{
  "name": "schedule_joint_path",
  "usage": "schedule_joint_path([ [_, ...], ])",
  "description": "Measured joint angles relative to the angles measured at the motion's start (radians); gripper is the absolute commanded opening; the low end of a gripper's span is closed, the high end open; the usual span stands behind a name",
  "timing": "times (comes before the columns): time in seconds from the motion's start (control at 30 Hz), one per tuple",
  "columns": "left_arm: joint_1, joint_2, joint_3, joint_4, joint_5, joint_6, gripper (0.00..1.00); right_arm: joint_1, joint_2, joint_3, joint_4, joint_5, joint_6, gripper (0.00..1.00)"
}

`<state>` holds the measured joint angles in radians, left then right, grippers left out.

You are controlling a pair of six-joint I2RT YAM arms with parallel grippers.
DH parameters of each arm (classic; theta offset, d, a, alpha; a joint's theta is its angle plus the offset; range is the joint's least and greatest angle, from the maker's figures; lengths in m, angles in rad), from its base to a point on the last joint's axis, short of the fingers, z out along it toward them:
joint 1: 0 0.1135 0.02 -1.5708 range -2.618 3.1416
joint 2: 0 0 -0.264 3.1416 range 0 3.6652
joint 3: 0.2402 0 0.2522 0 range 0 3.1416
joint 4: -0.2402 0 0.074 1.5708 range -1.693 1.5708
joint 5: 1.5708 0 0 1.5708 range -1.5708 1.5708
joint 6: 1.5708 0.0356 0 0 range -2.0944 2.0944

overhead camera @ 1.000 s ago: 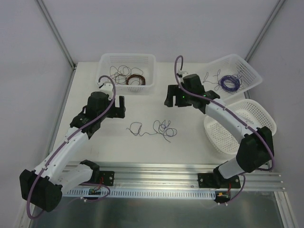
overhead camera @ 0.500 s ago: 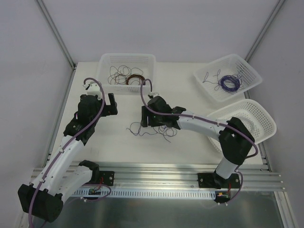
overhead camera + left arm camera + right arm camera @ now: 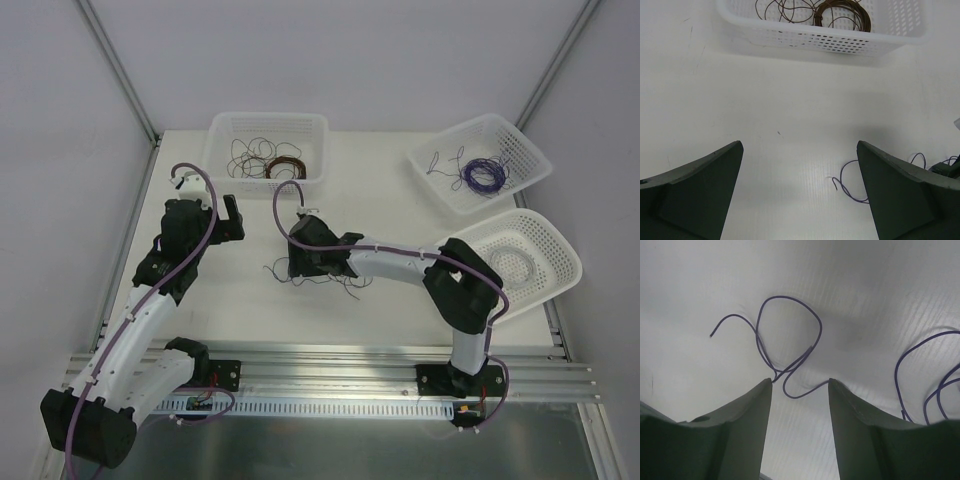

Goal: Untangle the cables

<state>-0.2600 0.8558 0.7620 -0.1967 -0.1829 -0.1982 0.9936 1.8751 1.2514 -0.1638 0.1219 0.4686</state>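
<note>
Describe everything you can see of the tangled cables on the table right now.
The cables are hair-thin, limp wires, purple and darker, lying flat in a loose clump on the white table near its middle. The right pincer sits over part of the clump, hiding some; stray ends trail out either side. In the right wrist view a purple loop crosses itself, one strand running between the open jaws; contact is unclear.
</note>
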Motion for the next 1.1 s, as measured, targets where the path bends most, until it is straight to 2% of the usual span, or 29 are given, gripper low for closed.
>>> schedule_joint_path([
  [0.3,0.006,0.001,-0.002,0.002,0.025,-0.001,0.99,0.030,-0.004,0.021,-0.021,0.086,0.018,0.51],
  [0.8,0.016,0.008,-0.002,0.006,0.052,-0.005,0.99,0.034,0.058,0.113,-0.035,0.121,0.048,0.32],
  [1.03,0.026,0.009,-0.002,0.006,0.056,-0.012,0.99,0.034,0.079,0.113,-0.053,0.130,0.042,0.05],
  [1.1,0.026,0.009,-0.002,0.006,0.059,-0.016,0.99,0.034,0.078,0.113,-0.058,0.136,0.032,0.01],
])
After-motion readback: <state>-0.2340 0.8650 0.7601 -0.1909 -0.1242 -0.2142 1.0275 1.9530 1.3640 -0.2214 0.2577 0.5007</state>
